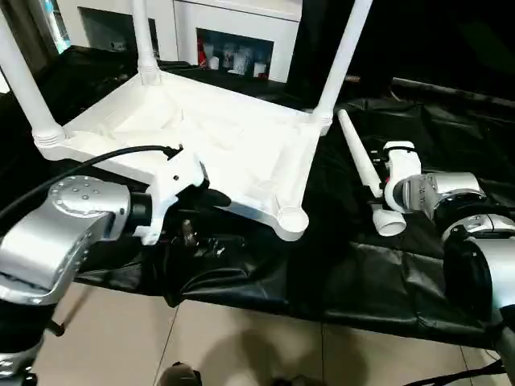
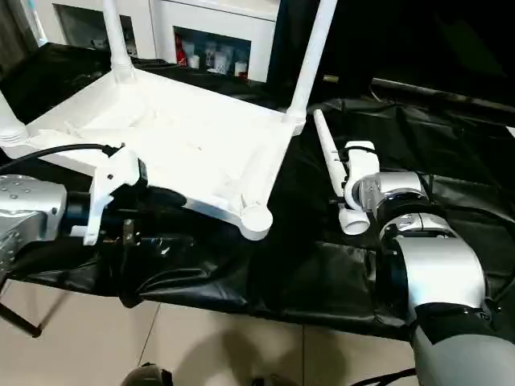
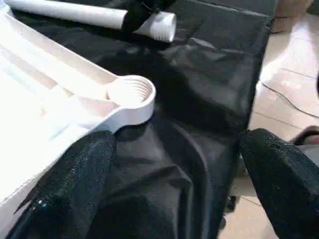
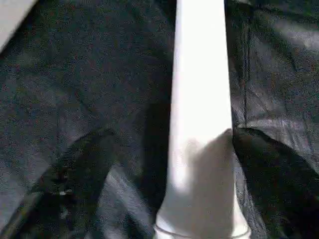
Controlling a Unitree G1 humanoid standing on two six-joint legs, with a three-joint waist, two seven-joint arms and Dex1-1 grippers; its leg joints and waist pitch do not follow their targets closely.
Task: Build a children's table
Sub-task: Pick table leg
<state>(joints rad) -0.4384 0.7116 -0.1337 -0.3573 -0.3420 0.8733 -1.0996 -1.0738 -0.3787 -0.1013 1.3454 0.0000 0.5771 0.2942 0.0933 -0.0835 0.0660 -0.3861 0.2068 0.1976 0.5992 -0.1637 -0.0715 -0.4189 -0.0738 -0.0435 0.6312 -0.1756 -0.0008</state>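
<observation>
The white table top [image 1: 217, 145] lies upside down on a black cloth. Three white legs [image 1: 342, 56] stand upright in its corner sockets. The near right socket [image 1: 291, 219] is empty, and also shows as the socket [image 3: 130, 92] in the left wrist view. The fourth leg [image 1: 360, 165] lies on the cloth to the right of the top. My right gripper [image 4: 169, 134] is open, with a finger on either side of this leg [image 4: 199, 124] near its threaded end. My left gripper [image 3: 179, 174] is open at the top's near edge, just short of the empty socket, holding nothing.
The black cloth [image 1: 362, 273] hangs over the platform's near edge, with tiled floor [image 1: 241, 346] below. A white cabinet [image 1: 241, 32] with glass doors stands behind the table top. A black cable [image 1: 105, 157] runs along my left forearm.
</observation>
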